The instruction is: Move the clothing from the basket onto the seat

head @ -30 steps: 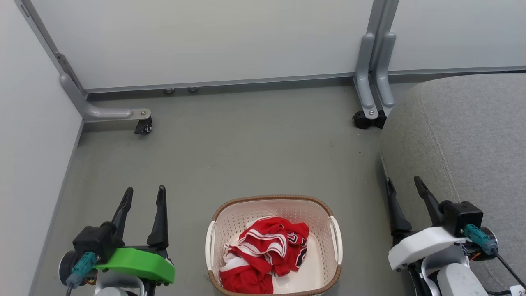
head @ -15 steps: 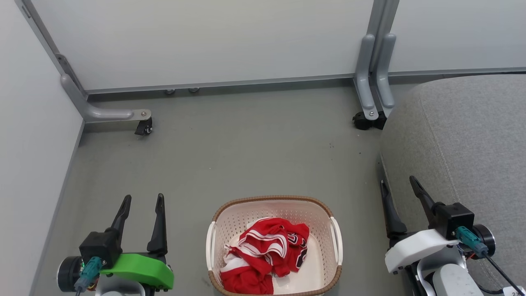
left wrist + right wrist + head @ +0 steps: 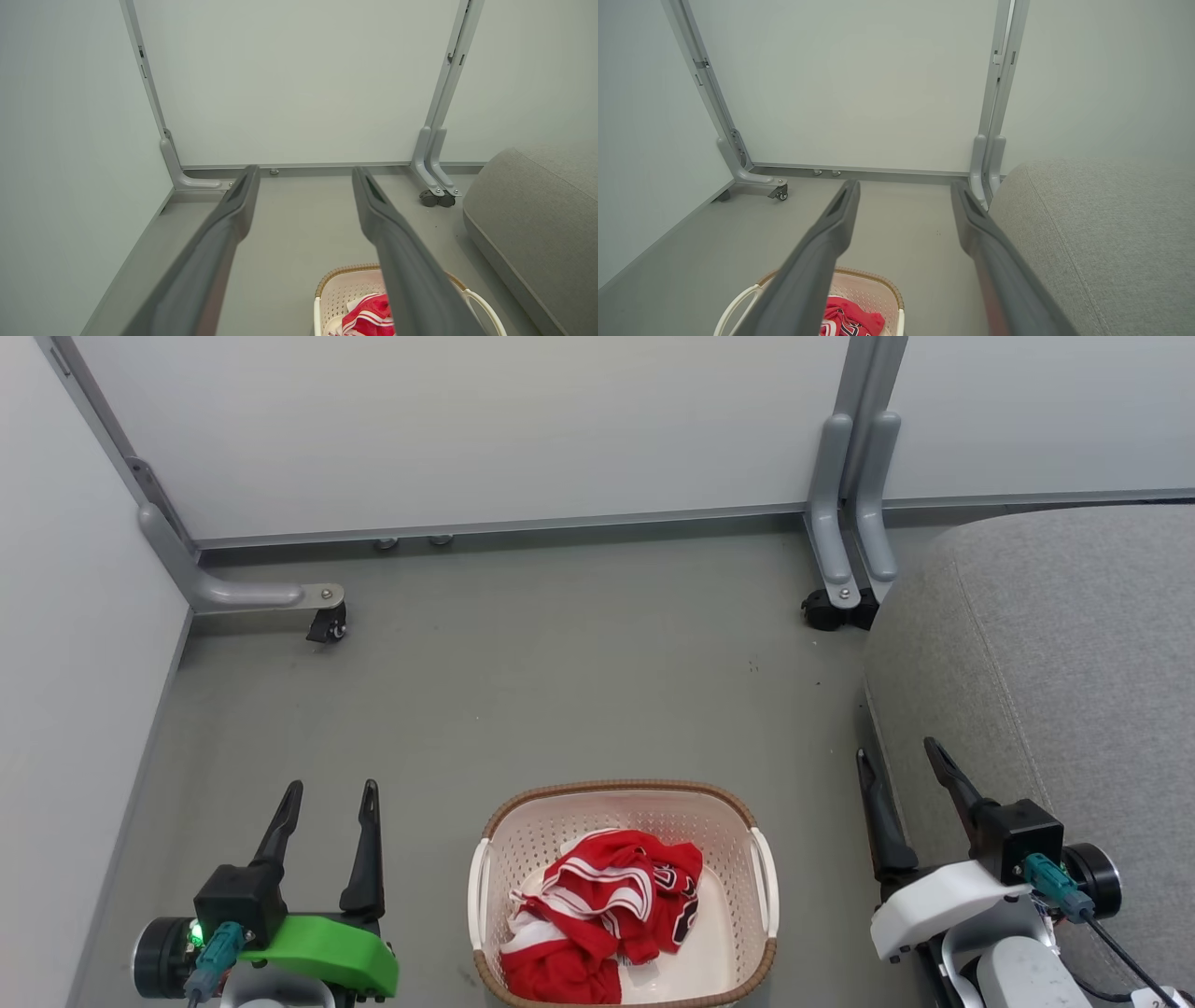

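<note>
Since a second ago, the left gripper [image 3: 333,786] has been drawn back toward the floor's near edge and the right gripper [image 3: 894,749] shifted slightly left. The grey floor [image 3: 523,663] is enclosed by pale partition panels [image 3: 467,429] on castered feet [image 3: 327,623]. The emblem on the clothing [image 3: 607,905] is too crumpled to be read. Both grippers are held wide and empty, fingers pointed at the far panel. The clothing is heaped in the basket [image 3: 616,787], set at the floor's near edge between the grippers. The seat [image 3: 1055,635] is placed along the right edge.
</note>
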Motion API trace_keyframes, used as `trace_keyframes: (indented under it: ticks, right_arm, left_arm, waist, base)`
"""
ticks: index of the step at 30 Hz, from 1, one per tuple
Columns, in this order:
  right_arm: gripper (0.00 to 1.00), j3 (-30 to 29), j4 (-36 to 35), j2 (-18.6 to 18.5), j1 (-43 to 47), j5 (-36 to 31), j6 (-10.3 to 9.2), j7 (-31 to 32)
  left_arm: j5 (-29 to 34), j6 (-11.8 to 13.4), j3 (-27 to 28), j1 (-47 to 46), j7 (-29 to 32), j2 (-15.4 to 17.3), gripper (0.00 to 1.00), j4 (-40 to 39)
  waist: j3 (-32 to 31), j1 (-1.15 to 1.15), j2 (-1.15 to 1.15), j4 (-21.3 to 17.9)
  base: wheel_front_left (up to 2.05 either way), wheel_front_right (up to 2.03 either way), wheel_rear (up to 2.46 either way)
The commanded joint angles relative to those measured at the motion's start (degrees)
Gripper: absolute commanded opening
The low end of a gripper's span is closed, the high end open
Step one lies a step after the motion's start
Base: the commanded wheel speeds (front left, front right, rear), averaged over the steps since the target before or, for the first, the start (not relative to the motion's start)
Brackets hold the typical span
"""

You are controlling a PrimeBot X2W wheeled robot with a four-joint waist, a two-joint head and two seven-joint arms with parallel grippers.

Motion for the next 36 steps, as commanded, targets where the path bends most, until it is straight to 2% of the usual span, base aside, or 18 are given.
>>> trace_keyframes:
  ticks: [1,17,27,36]
  right_arm:
    - [1.00,0.1,0.3,-0.2,-0.6,0.0,0.00,-0.2]
    - [1.00,0.4,-0.1,-0.2,-1.3,1.3,0.00,-0.3]
    - [1.00,1.2,-3.0,-0.2,-5.7,1.7,0.00,-0.2]
    - [1.00,2.1,-7.0,-0.2,-12.7,1.4,0.00,0.0]
  left_arm:
    - [0.0,-0.2,0.1,-0.2,-0.2,0.1,1.00,0.2]
    - [-0.2,-0.2,0.3,0.0,-0.2,-0.1,1.00,-0.9]
    - [0.5,-0.2,-6.9,-7.0,-0.1,0.1,1.00,3.8]
    - [-2.0,-0.2,-18.5,-18.9,-0.1,-0.1,1.00,12.4]
  waist:
    - [0.0,0.00,0.00,0.0]
    - [0.8,0.00,0.00,-0.1]
    - [8.3,0.00,0.00,-1.0]
    - [20.1,0.00,0.00,-3.0]
  base:
    - [0.00,0.00,0.00]
    - [0.00,0.00,0.00]
    - [0.00,0.00,0.00]
    - [0.00,0.00,0.00]
